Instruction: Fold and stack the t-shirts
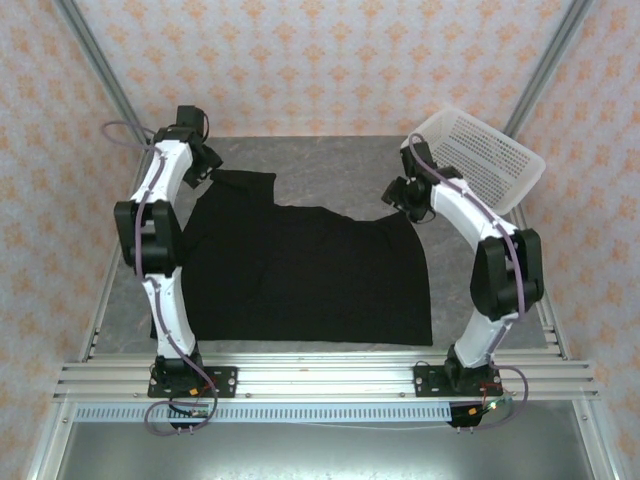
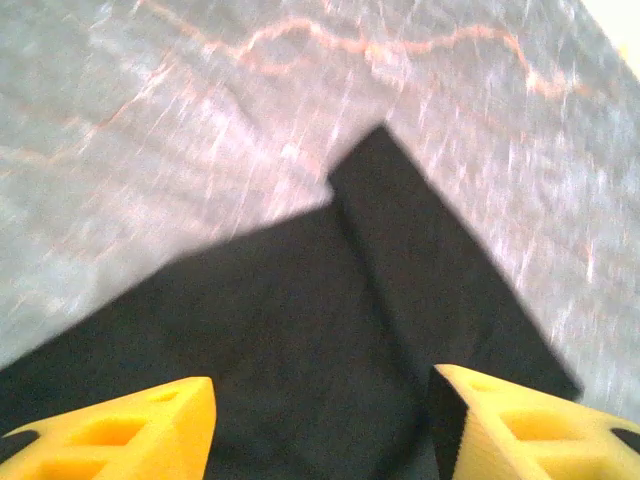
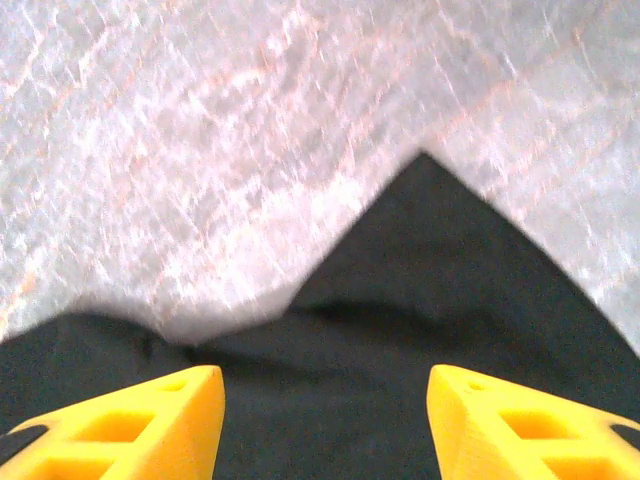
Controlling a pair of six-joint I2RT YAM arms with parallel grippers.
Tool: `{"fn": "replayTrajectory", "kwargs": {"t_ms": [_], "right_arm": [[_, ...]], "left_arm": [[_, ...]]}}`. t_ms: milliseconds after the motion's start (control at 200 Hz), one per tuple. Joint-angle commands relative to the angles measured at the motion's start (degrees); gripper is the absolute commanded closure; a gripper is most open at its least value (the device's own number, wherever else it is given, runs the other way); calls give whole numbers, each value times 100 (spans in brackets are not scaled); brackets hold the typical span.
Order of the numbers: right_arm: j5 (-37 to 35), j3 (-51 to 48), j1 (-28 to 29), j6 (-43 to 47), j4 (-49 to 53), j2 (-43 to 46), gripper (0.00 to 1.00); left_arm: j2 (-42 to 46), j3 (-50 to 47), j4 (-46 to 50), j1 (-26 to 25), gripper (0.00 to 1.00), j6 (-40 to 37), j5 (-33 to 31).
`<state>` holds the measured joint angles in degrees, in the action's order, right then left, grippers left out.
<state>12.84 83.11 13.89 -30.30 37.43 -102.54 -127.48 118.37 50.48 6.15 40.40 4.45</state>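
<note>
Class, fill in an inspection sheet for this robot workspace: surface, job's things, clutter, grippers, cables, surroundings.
Surface: grey marbled table, bare around the cloth.
Job's things: one black t-shirt, spread flat, one sleeve at far left; no print showing; already folded in half lengthwise.
Clutter: white perforated basket at the far right corner, tilted, apart from the t-shirt.
Grippers: left gripper open over the far left sleeve; right gripper open over the far right corner; contact with the cloth cannot be told.
Cables: cables run along both arms and loop at the bases, off the t-shirt.
Surroundings: patterned walls; metal rail under the arm bases.
</note>
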Motion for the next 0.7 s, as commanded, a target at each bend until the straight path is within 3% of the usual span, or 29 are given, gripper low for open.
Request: {"fn": "replayTrajectory", "kwargs": {"t_ms": [0, 165, 390, 696], "right_arm": [[-115, 594, -80, 332, 326, -412, 43], [-27, 1041, -117, 310, 367, -728, 43], [69, 900, -116, 296, 321, -734, 43], [121, 382, -115, 156, 170, -506, 43]], "left_arm": [[-877, 1248, 497, 172, 39, -148, 38], [-2110, 2923, 960, 247, 39, -392, 255], [-2375, 2601, -124, 332, 39, -323, 768], [-2905, 3040, 189, 285, 49, -261, 946]]}}
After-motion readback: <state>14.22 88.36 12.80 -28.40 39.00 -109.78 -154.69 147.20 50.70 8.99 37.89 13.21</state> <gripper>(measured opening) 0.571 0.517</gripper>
